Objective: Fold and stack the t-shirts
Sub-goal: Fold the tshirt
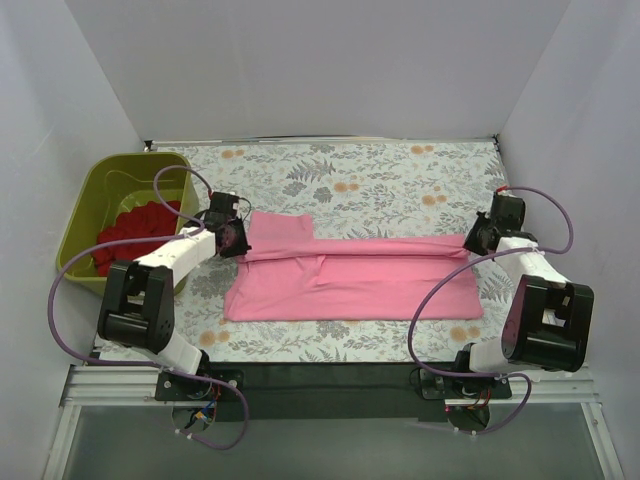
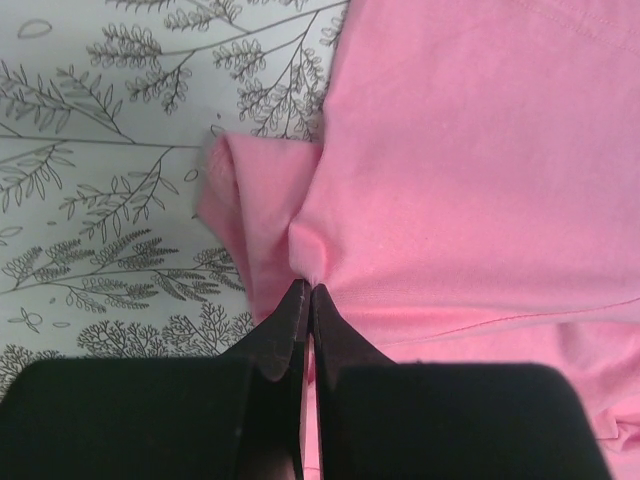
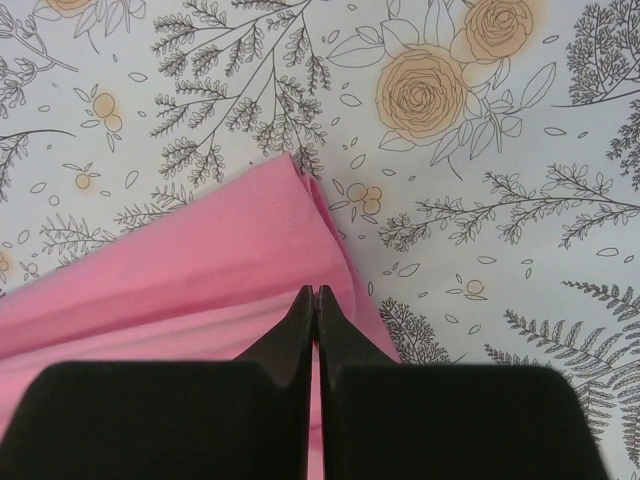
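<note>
Tees, two in all: one pink t-shirt (image 1: 350, 278) laid flat mid-table on floral cloth (image 1: 380, 185), long axis left to right, far edge folded over. One red t-shirt (image 1: 135, 230) crumpled in green tub (image 1: 100, 185), far left. Left gripper (image 2: 308, 290) and right gripper (image 3: 315, 292) clamped on opposite ends of pink fabric.

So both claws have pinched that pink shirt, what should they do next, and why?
Probably carry both pinched ends together toward the robot. The left gripper and right gripper are each shut on the far edge of the pink t-shirt, which is already turned partly over, so drawing it across would likely finish this fold.
</note>
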Robot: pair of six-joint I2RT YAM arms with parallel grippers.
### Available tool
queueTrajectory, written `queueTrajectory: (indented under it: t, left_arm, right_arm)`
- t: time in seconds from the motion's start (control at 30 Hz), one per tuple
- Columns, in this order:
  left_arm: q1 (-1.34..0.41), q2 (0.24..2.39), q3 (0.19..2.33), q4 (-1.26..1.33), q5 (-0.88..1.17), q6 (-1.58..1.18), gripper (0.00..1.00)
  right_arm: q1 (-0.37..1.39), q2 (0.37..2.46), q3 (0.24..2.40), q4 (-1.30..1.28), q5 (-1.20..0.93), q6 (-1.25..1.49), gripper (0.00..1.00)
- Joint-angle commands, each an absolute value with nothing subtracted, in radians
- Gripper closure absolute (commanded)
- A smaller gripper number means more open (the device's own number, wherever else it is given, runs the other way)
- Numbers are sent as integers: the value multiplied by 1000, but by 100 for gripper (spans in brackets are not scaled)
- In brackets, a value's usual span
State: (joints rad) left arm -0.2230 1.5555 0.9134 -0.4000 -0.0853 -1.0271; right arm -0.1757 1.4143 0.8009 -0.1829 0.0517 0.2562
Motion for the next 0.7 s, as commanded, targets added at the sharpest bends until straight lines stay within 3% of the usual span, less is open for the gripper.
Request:
queueTrajectory:
  t: [0.0,0.53,0.67]
  left_arm:
    - [-221,1497,885,-407,-109,-1087,100]
    - [-221,1462,838,-394,-66,-1118,98]
    - [-221,1431,819,-399,-14,-1147,85]
  right_arm:
    - [-189,1397,784,-161,104,259,99]
    - [-189,1411,741,-149,77,250,99]
    - [-189,1366,729,-169,39,268,79]
